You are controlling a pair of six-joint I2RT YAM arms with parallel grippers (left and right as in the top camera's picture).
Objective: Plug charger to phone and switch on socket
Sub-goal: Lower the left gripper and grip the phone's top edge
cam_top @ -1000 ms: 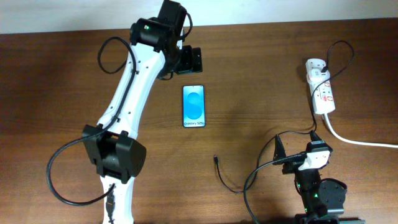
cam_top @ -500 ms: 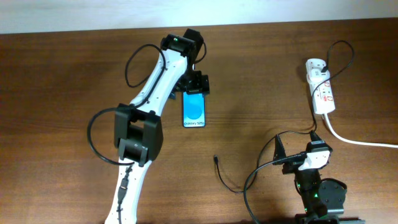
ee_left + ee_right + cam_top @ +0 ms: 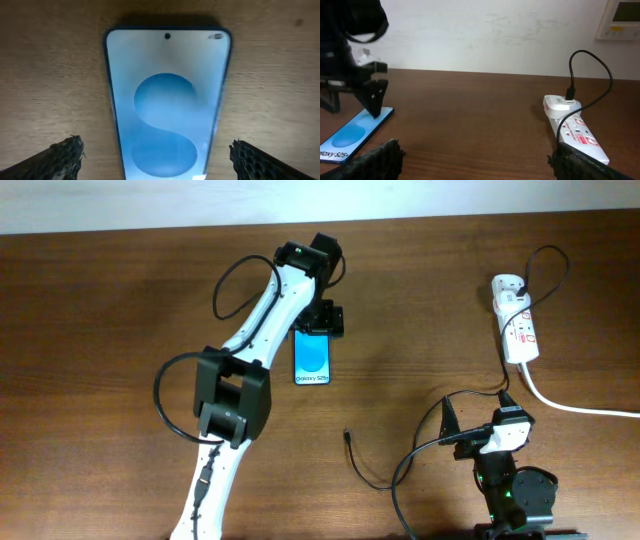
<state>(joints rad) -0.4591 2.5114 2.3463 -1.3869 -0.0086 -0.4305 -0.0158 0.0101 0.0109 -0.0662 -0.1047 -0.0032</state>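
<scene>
The phone (image 3: 312,358) lies flat on the table, blue screen up, "Galaxy" text at its near end. My left gripper (image 3: 321,321) is open just above the phone's far end, its fingers on either side of the phone (image 3: 167,105) in the left wrist view (image 3: 157,157). The charger cable's connector tip (image 3: 347,436) lies loose on the table near my right arm, the cable curling toward the socket. The white socket (image 3: 517,326) sits at the far right with a black plug in it. My right gripper (image 3: 475,157) is open and empty, well above the table at the front right; the overhead view shows the gripper itself.
The thick white cord (image 3: 570,406) runs from the socket off the right edge. A pale wall stands behind the table in the right wrist view, where the socket (image 3: 575,131) is at right and the phone (image 3: 352,136) at left.
My left arm has swung right and toward me, from beyond the phone to directly over its far end. The right arm, cable and socket have not moved.
</scene>
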